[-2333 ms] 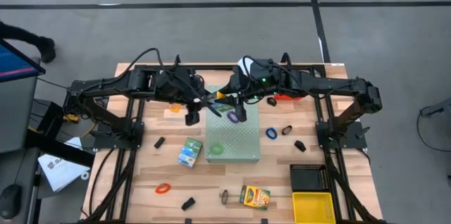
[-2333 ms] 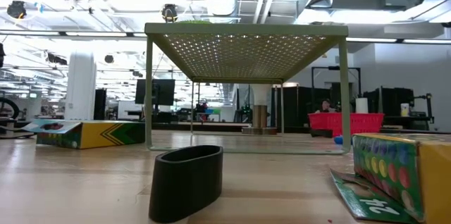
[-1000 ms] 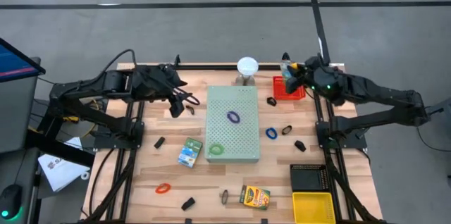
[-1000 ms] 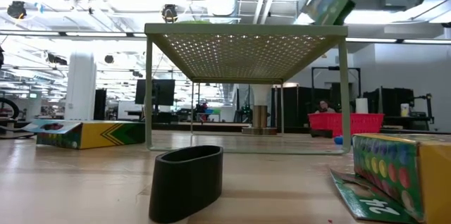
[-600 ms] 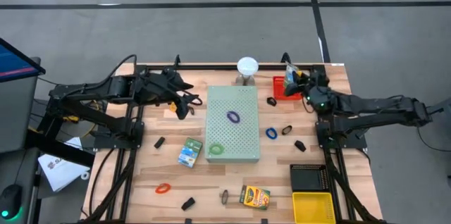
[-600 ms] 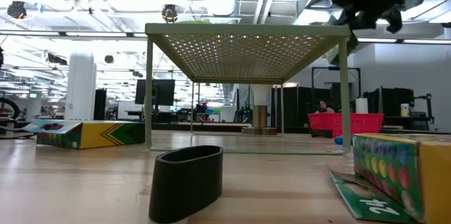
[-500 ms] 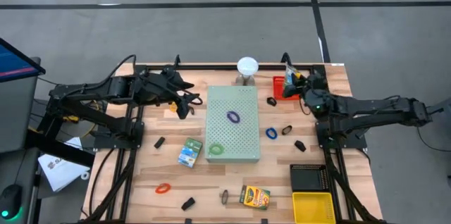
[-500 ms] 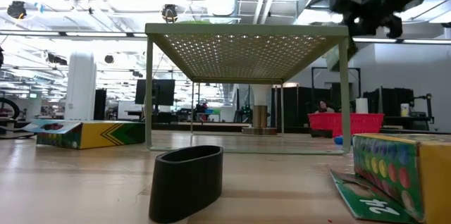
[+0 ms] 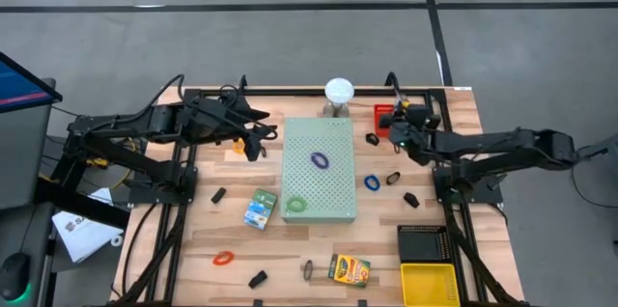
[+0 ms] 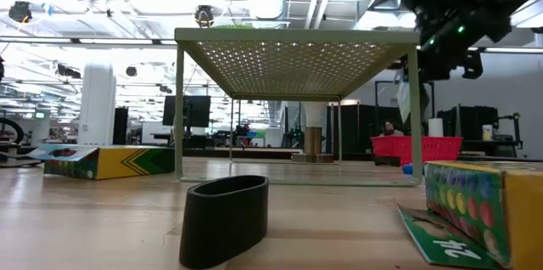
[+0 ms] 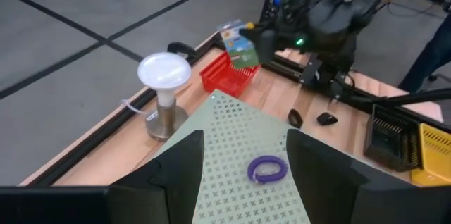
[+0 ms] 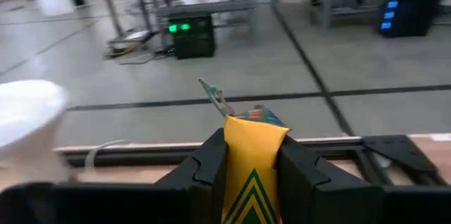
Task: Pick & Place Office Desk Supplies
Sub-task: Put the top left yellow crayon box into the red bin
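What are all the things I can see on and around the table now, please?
perforated board: one, pale green, table middle
purple loop: one, on the board
green loop: one, on the board
blue loop: one, right of the board
orange loop: one, front left
black clips: at least four, scattered on the wood
teal box: one, left of the board
yellow-green box: one, front edge
white dome: one, grey stand, behind the board
red basket: one, back right
black tray, yellow tray: front right corner
left gripper: open, over the wood left of the board's back part
right gripper: shut on a yellow held box, by the red basket
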